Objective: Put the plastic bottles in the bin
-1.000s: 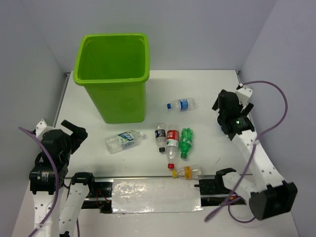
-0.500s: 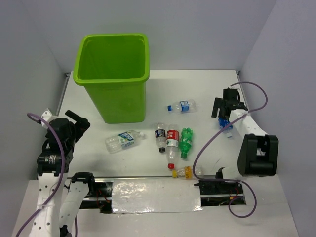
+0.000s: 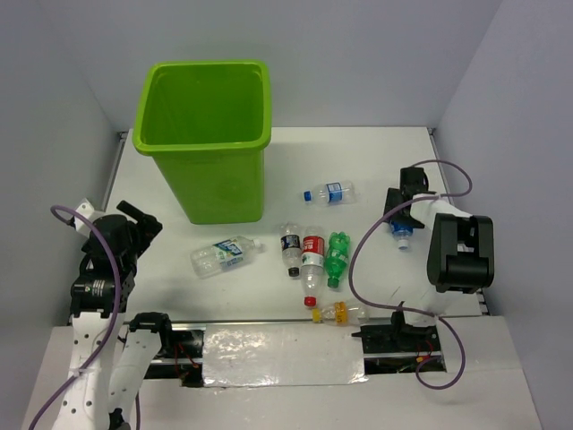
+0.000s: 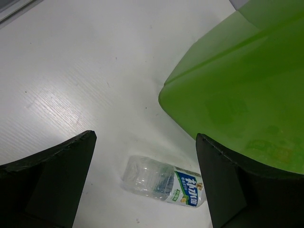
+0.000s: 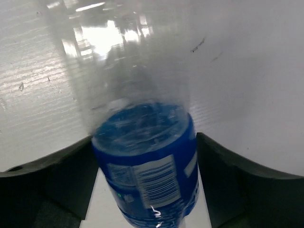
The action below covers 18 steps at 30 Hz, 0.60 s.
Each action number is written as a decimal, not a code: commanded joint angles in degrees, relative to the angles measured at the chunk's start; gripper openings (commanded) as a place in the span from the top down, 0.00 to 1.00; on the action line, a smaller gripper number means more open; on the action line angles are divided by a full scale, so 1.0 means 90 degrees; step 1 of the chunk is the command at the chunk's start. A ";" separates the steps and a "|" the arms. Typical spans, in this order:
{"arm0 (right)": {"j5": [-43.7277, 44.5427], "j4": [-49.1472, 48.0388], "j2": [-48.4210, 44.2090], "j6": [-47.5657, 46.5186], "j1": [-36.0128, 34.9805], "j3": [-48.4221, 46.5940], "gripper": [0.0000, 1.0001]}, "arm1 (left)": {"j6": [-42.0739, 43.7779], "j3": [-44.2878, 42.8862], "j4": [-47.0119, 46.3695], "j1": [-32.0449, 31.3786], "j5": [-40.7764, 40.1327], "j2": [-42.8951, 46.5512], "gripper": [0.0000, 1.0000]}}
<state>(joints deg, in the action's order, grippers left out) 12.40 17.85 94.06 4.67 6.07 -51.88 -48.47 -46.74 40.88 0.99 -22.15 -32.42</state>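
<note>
The lime-green bin (image 3: 204, 134) stands at the back left; its wall (image 4: 237, 85) fills the left wrist view's right side. Five bottles lie loose: blue-labelled (image 3: 329, 192), white-and-green-labelled (image 3: 224, 255), dark-labelled (image 3: 290, 249), red-labelled (image 3: 312, 257) and green (image 3: 337, 257), with a yellow one (image 3: 340, 313) near the front. My right gripper (image 3: 400, 215) is down at the table's right side, closing on another blue-labelled bottle (image 5: 147, 161), one finger on either side. My left gripper (image 4: 145, 137) is open to the left of the white-and-green bottle (image 4: 164, 183).
Grey walls enclose the white table on three sides. A purple cable (image 3: 376, 242) loops from the right arm over the table near the green bottle. The foil-covered strip (image 3: 282, 354) and arm bases line the front edge.
The right arm folded back and lowered its gripper onto the blue-labelled bottle at the right, and its jaws began closing on it. The left arm shifted slightly, still open.
</note>
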 commanded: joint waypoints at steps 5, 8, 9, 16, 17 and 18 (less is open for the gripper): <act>-0.0420 -0.0294 -0.0635 0.0097 0.0068 -0.0173 0.50 | -0.0123 0.0018 -0.0158 0.0026 -0.0097 0.0019 0.01; -0.1259 -0.0196 -0.1620 0.0029 -0.0165 -0.0319 0.53 | -0.0113 -0.0012 -0.0109 0.0036 -0.0039 -0.0020 0.01; -0.1338 -0.0196 -0.1903 -0.0010 -0.0591 -0.0523 0.53 | -0.0209 -0.0012 -0.0032 0.0036 -0.0048 -0.0040 0.01; -0.2246 -0.0292 -0.2816 -0.0128 -0.3061 -0.3178 0.53 | -0.0415 -0.0100 0.0427 0.0036 -0.0254 -0.0186 0.01; -0.2431 -0.0322 -0.2689 -0.0292 -0.3327 -0.3829 0.53 | -0.0406 -0.0090 0.0457 0.0026 -0.0225 -0.0206 0.01; -0.2472 -0.0352 -0.2543 -0.0352 -0.3562 -0.4183 0.53 | -0.0386 -0.0080 0.0486 0.0036 -0.0195 -0.0206 0.01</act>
<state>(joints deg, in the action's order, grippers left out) -4.34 17.15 70.17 3.77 -20.93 -80.38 -51.20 -46.59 44.16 0.99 -23.14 -34.04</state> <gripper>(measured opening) 0.693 0.993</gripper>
